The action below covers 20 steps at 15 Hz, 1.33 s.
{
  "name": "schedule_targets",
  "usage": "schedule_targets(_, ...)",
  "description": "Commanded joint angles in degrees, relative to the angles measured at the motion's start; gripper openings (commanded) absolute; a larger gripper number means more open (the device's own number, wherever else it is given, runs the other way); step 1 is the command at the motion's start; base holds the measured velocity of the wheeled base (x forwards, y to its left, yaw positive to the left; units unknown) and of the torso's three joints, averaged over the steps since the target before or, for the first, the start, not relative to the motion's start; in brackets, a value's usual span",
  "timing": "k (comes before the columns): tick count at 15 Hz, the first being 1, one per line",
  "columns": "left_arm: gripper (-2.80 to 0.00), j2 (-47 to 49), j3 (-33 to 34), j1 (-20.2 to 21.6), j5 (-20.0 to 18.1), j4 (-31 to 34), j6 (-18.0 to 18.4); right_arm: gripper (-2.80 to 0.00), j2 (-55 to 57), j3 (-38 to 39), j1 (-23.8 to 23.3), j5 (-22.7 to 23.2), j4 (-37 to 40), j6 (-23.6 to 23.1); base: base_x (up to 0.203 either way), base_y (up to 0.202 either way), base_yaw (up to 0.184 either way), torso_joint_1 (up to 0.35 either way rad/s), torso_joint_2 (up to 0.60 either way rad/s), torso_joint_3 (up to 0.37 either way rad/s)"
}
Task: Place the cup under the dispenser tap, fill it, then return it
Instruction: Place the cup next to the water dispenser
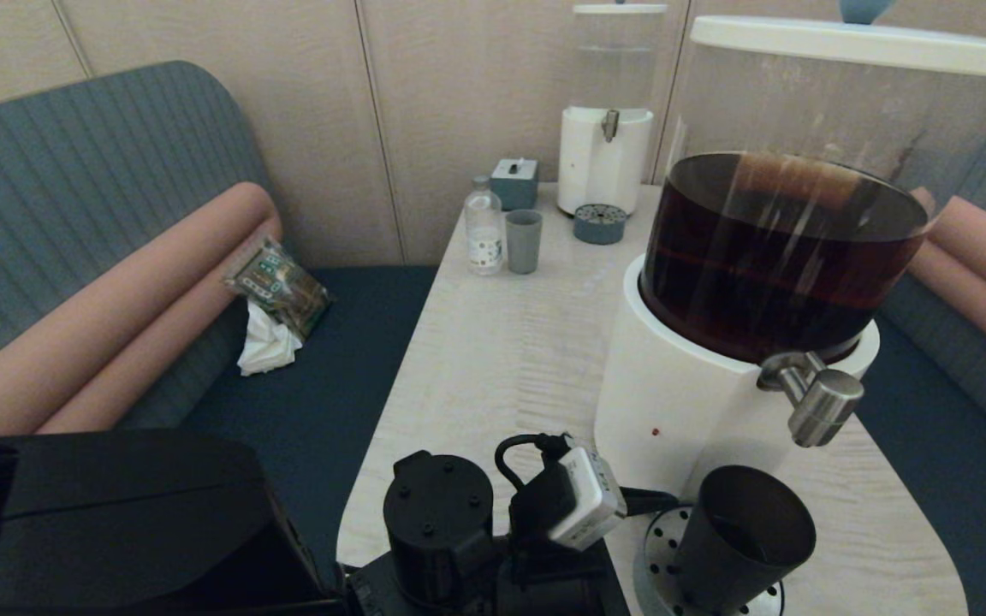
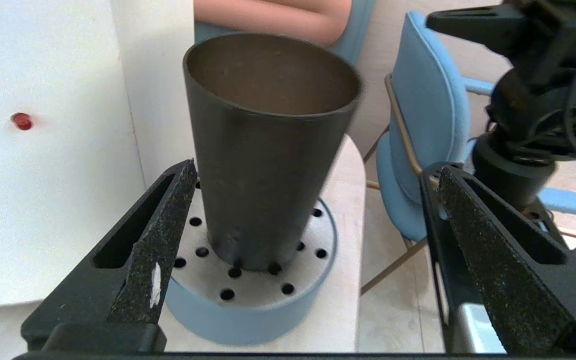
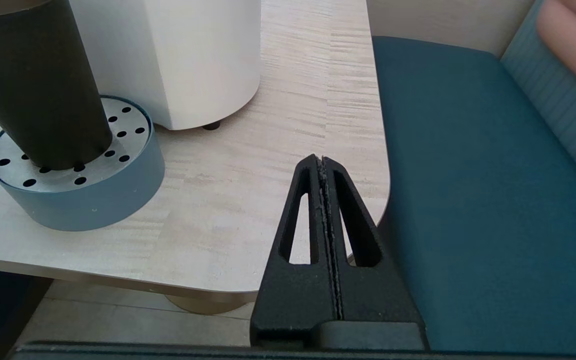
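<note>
1. Right now: black cup [image 1: 745, 535] upright on the perforated drip tray [image 1: 660, 535], at the table's [image 1: 501, 342] near end, just in front of the big white-based dispenser [image 1: 681, 402].
2. Dispenser tap [image 1: 818, 402] above and slightly right of the cup in head view; rim not squarely under the spout, as far as can be told.
3. Left gripper [image 2: 308, 220] level with the cup's lower half, fingers [image 2: 153, 250] wide apart, one each side; near finger just beside the cup wall, contact cannot be confirmed; other finger well clear.
4. Left wrist block and cable [image 1: 579, 496] crowding the space just left of the tray in head view.
5. Right gripper [image 3: 324, 200] over the table's near right corner, fingers pressed together, nothing held; well apart from tray and cup.
6. Far end of table: second dispenser [image 1: 606, 162] with clear liquid, its own small tray [image 1: 600, 224], grey-green cup [image 1: 524, 241], small bottle [image 1: 484, 231], grey box [image 1: 514, 182].
7. Left bench: snack packet [image 1: 277, 287] lying on crumpled white tissue [image 1: 266, 346].
8. Blue chair [image 2: 428, 135] beyond the table edge in left wrist view.
</note>
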Motion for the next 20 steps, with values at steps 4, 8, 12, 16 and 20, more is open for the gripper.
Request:
schedule_targets(4, 0.00, 3.4, -2.8, 0.2, -0.1, -0.5, -0.1, -2.80, 0.0, 0.2, 0.0, 0.0, 0.0, 0.0, 0.000, 0.000, 0.000, 0.000, 0.00, 0.000)
schedule_targets(8, 0.00, 3.8, -3.6, 0.4, 0.1, -0.2, -0.2, -2.80, 0.0, 0.2, 0.0, 0.0, 0.0, 0.0, 0.000, 0.000, 0.000, 0.000, 0.00, 0.000)
schedule_targets(12, 0.00, 4.6, -5.0, 0.4, 1.6, 0.3, -0.2, -2.80, 0.0, 0.2, 0.0, 0.0, 0.0, 0.0, 0.000, 0.000, 0.000, 0.000, 0.00, 0.000)
schedule_targets(16, 0.00, 5.4, -5.5, 0.5, 1.6, 0.4, -0.3, -2.80, 0.0, 0.1, 0.0, 0.0, 0.0, 0.0, 0.000, 0.000, 0.000, 0.000, 0.00, 0.000)
schedule_targets(20, 0.00, 6.3, -8.4, 0.6, 1.6, 1.8, -0.3, -2.80, 0.0, 0.2, 0.0, 0.0, 0.0, 0.0, 0.000, 0.000, 0.000, 0.000, 0.00, 0.000)
